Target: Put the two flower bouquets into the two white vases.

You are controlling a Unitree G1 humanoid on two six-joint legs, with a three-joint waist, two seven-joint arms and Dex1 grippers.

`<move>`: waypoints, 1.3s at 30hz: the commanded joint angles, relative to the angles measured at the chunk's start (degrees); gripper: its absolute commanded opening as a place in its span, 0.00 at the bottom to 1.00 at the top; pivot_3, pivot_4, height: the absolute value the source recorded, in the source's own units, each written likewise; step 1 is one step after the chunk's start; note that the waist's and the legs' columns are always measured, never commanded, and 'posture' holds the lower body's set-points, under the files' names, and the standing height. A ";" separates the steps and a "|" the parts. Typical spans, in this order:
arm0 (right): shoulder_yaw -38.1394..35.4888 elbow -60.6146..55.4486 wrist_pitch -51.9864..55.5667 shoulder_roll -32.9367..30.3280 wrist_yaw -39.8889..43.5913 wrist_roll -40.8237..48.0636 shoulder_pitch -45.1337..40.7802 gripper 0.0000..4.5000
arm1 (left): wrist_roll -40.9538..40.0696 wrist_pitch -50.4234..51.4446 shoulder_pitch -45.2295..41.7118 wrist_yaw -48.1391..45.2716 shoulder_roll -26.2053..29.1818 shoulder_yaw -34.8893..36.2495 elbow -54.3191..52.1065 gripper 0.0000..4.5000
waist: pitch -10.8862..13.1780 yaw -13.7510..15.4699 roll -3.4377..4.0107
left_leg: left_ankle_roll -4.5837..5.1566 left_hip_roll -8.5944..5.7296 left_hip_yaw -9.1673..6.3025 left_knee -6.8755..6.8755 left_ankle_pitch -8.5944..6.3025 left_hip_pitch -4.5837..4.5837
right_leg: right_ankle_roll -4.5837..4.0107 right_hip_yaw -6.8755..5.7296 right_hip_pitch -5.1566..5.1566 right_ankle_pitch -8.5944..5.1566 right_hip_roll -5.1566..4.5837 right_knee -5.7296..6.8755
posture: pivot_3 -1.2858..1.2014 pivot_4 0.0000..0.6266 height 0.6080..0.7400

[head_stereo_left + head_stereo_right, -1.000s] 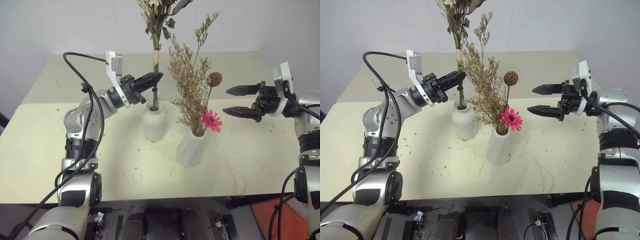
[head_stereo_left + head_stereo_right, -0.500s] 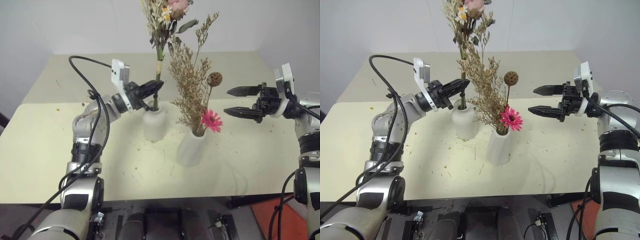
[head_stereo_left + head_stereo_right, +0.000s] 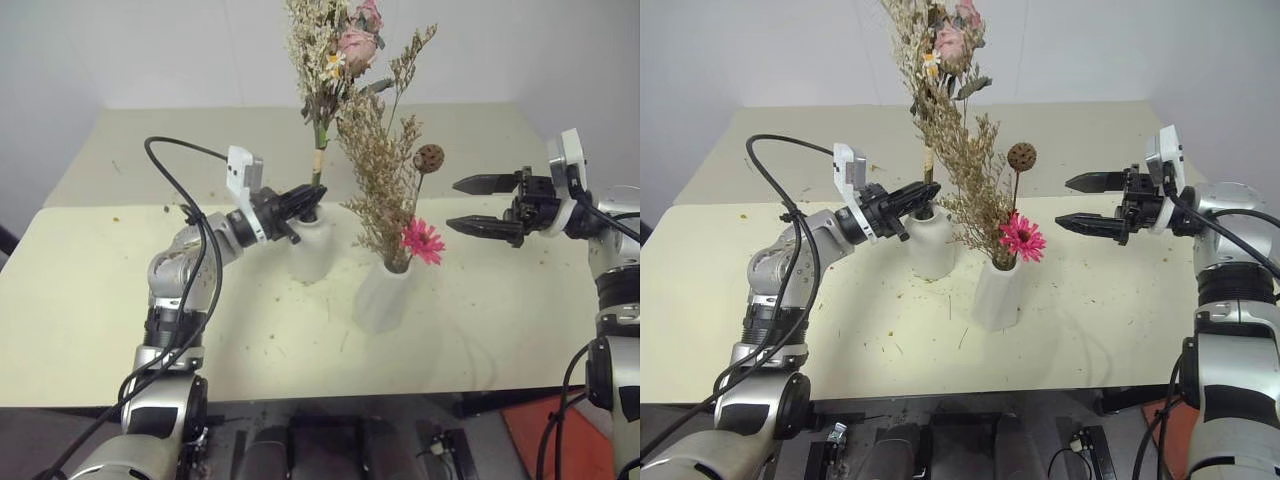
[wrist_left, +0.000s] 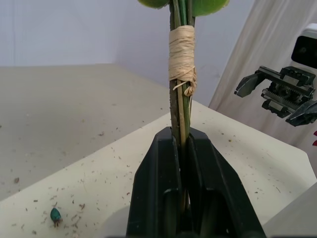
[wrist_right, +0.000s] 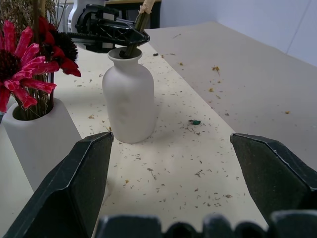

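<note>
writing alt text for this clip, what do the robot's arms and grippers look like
Both arms are silver-grey metal segments joined by black joints, with loose black cables looping alongside. Each ends in a black two-fingered gripper, left gripper and right gripper, with a small white camera block on the wrist.

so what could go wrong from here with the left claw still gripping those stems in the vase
1. The left claw is shut on the cream-pink bouquet right at the mouth of the bottle-shaped vase; pulling away before letting go could tip that narrow-necked vase.
2. The bouquet is tall and top-heavy, so once released it may lean into the dried bouquet in the ribbed vase close beside it.
3. The right claw hangs open near the brown pod and could snag it.
</note>
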 commanded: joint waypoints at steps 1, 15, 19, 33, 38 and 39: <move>-1.95 -0.97 -0.04 -0.38 2.86 0.18 -1.23 1.00 | -1.66 0.69 0.59 0.87 -0.03 0.78 -4.18 0.00 | 0.00 0.04 0.00 | 0.00 0.00 0.00 0.00 0.00 -0.01 | 0.00 0.00 0.00 0.00 0.00 0.00 | 0.52 0.24 1.00; -2.31 0.81 -0.76 0.51 2.86 -0.61 -2.41 1.00 | -2.94 3.38 3.37 2.88 1.98 1.63 -8.51 0.89 | 0.00 -0.04 0.00 | 0.00 0.01 0.00 0.00 0.00 0.05 | 0.00 0.00 0.04 0.00 0.01 0.01 | 0.52 0.24 1.00; -2.33 1.37 -1.08 0.82 2.86 -0.98 -2.98 1.00 | -3.14 3.55 3.74 3.07 2.21 1.80 -8.95 0.98 | 0.00 -0.02 0.00 | 0.00 0.01 0.00 0.00 0.00 0.04 | 0.00 0.00 0.04 0.00 0.00 0.00 | 0.52 0.24 1.00; -2.41 1.76 -1.48 0.80 2.86 -1.37 -3.34 1.00 | -3.34 3.55 3.49 3.46 0.59 0.47 -9.21 0.98 | 0.00 0.04 0.00 | 0.00 0.01 0.00 0.00 0.00 0.07 | 0.00 0.00 0.08 0.00 0.00 0.00 | 0.52 0.24 1.00; -2.51 1.82 -1.45 0.95 2.86 -1.48 -3.35 1.00 | -3.50 3.88 2.58 3.48 0.05 0.29 -9.51 0.98 | 0.00 0.01 0.00 | 0.00 0.01 0.00 0.00 0.00 0.07 | 0.00 0.00 0.08 0.00 0.01 0.00 | 0.52 0.24 1.00; -2.53 1.85 -1.46 1.00 2.86 -1.52 -3.38 1.00 | -3.55 3.94 2.44 3.44 0.02 0.27 -9.55 0.98 | 0.00 0.01 0.00 | 0.00 0.01 0.01 0.00 0.00 0.08 | 0.00 0.00 0.08 0.00 0.01 0.01 | 0.52 0.24 1.00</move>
